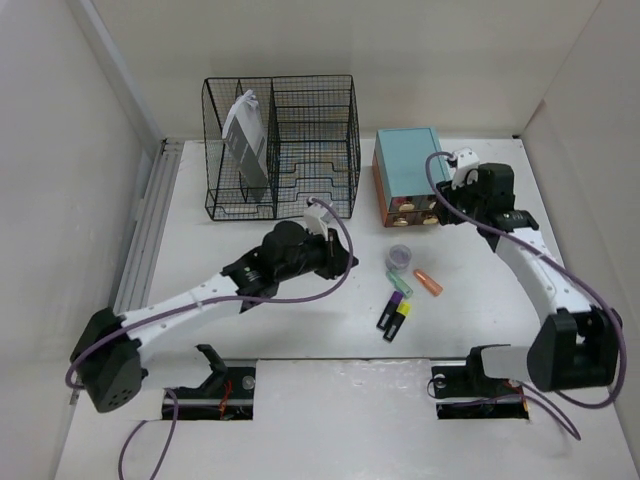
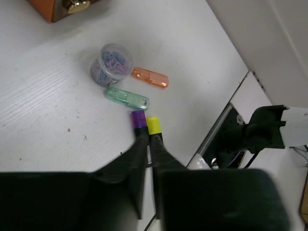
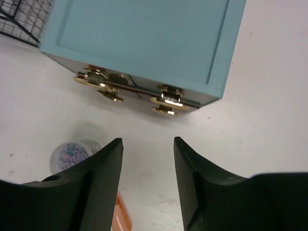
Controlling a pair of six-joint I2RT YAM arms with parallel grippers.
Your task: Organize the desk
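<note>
The white desk holds a small pile right of centre: a clear jar of paper clips, an orange plastic stick, a green one, a purple highlighter and a yellow highlighter. My left gripper is shut and empty, hovering left of the pile. Its wrist view looks over the purple and yellow highlighters. My right gripper is open and empty just in front of the teal drawer box. The right wrist view shows that gripper facing the box's brass handles.
A black wire-mesh rack stands at the back and holds a grey-white booklet. A grey ribbed rail runs along the left edge. Two cut-outs lie near the arm bases. Walls enclose the desk.
</note>
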